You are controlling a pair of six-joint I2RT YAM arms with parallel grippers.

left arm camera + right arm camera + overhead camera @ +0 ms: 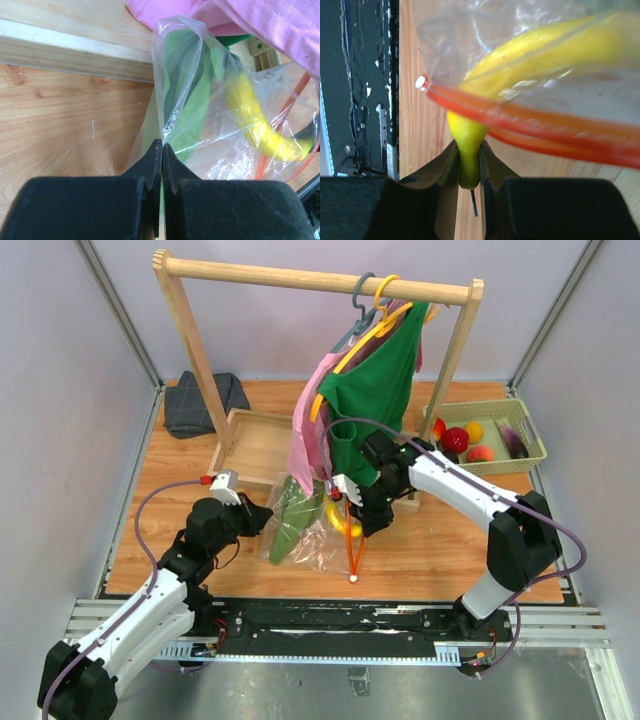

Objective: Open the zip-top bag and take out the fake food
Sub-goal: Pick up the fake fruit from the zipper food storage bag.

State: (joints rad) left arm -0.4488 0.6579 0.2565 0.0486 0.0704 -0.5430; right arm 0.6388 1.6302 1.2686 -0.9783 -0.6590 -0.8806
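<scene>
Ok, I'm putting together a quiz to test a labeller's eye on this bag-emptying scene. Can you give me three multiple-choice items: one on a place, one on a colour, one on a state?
1. Where on the table does the green basket sit?
A. far right
B. near left
C. dead centre

2. What colour is the zip strip of the zip-top bag?
A. blue
B. orange-red
C. black

3. What is the right end effector shut on?
A. nothing
B. only loose plastic
C. the tip of the banana

Answers:
1 A: the top view shows it at the back, next to the right-hand wall.
2 B: the right wrist view shows the bright orange-red band up close.
3 C: the yellow tip sits clamped between its fingers in the right wrist view.
</scene>
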